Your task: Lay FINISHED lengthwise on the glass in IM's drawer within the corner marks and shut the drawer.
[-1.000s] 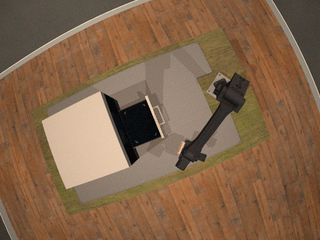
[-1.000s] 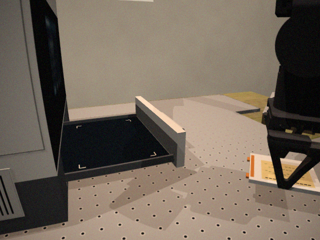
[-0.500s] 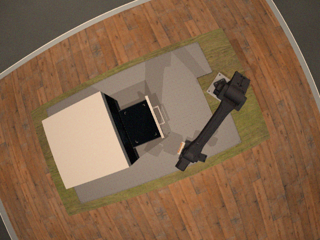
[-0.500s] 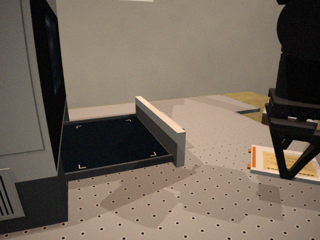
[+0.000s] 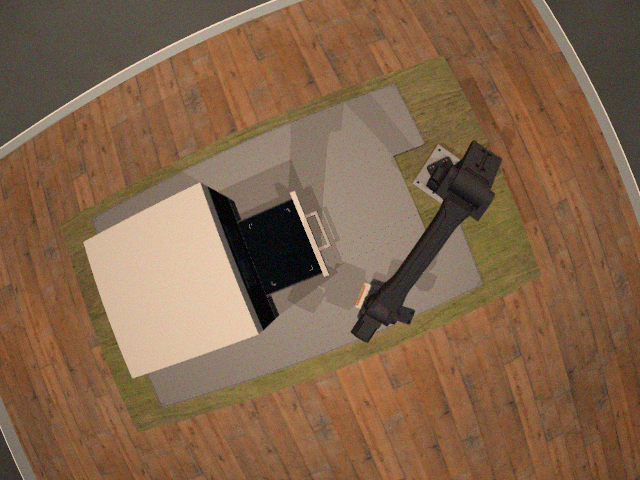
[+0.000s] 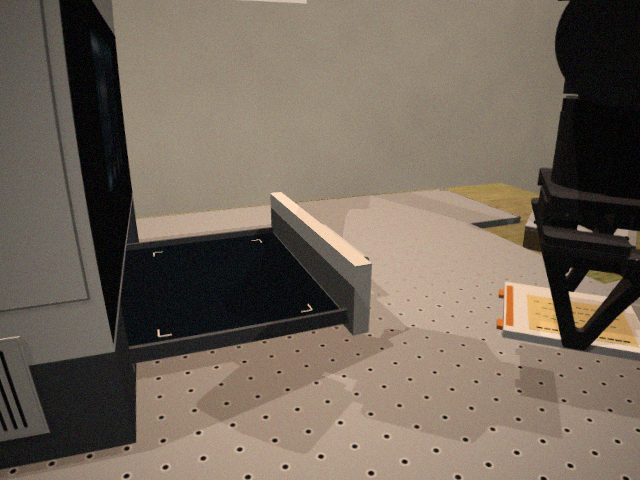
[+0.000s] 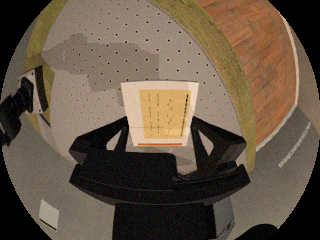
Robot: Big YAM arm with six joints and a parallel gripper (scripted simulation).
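Four corner marks outline the bare glass (image 6: 222, 281) in IM's (image 5: 165, 279) drawer (image 6: 320, 242), which stands pulled out. Well to the right, across open perforated board (image 6: 413, 408), we see our gripper (image 6: 584, 335) clamped across FINISHED (image 6: 527, 310), whose orange edge faces the drawer.

No readable text, cassette (image 6: 537, 312) shows only illegible dark dashes, drawer glass (image 6: 217, 289) unlettered corner marks

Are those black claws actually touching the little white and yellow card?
Touching. In the wrist view the gripper has its fingers pressed against both long edges of the cassette, with no gap showing.
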